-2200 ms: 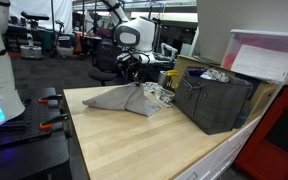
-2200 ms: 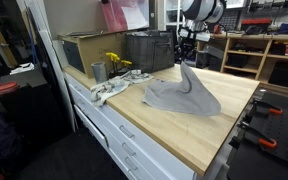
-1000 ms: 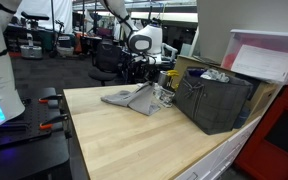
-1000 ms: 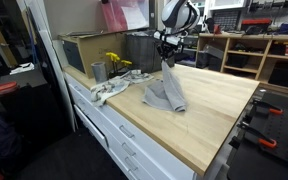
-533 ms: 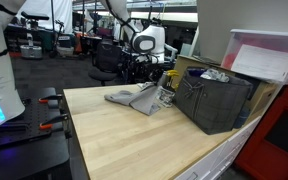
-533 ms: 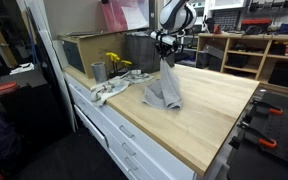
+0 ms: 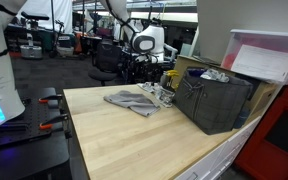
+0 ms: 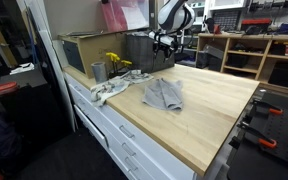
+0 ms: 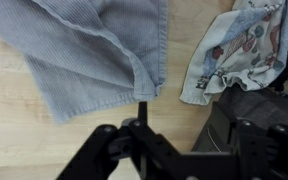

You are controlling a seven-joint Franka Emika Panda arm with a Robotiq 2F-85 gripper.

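Observation:
A grey cloth (image 7: 132, 101) lies folded and flat on the wooden table (image 7: 134, 140), also visible as the grey cloth (image 8: 164, 93) and at the top left of the wrist view as the grey cloth (image 9: 94, 50). My gripper (image 7: 147, 72) hangs above its far edge, close to the dark crate; in an exterior view the gripper (image 8: 164, 48) is clear of the fabric. In the wrist view the gripper (image 9: 189, 120) stands open with bare wood between its fingers (image 9: 141, 110), and nothing is held.
A dark crate (image 7: 216, 100) stands beside the cloth, seen also as the crate (image 8: 149, 50). A patterned rag (image 8: 109, 88) lies near the table's edge, close to a metal cup (image 8: 98, 71) and yellow-handled tools (image 8: 115, 62). A brown box (image 8: 84, 50) sits behind them.
The gripper held the grey cloth up by one corner and has opened; the cloth has dropped and now lies flat in a folded heap. The arm has moved level.

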